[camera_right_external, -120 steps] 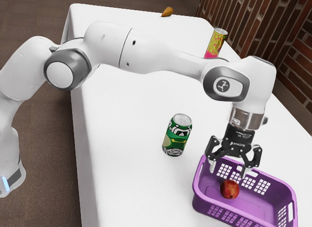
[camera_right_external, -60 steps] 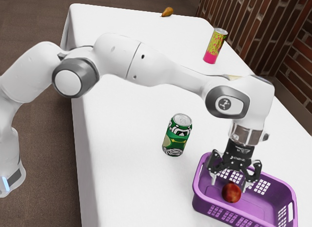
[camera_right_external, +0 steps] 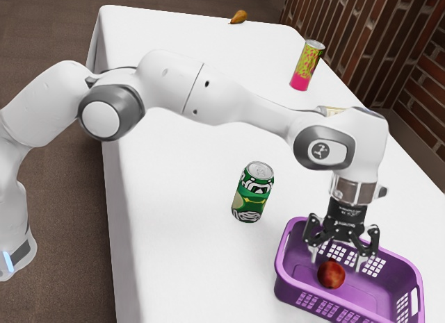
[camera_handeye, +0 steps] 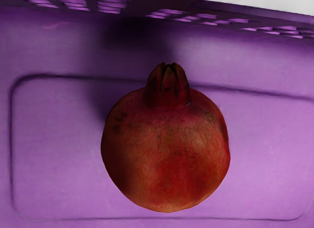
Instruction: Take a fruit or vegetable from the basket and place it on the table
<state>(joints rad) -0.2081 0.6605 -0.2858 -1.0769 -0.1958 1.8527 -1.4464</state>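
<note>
Exterior view: our claw (camera_right_external: 336, 264) hangs released above the pomegranate (camera_right_external: 331, 274) in the basket (camera_right_external: 284, 290), well inside the counter's (camera_right_external: 174, 253) arm-side edge; we should centre, descend straight, then squeeze its middle.

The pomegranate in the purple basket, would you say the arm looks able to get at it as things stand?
Yes, probably: the gripper hangs open over the basket, which has no lid, and nothing lies on or against the pomegranate, leaving the way down free.
</note>
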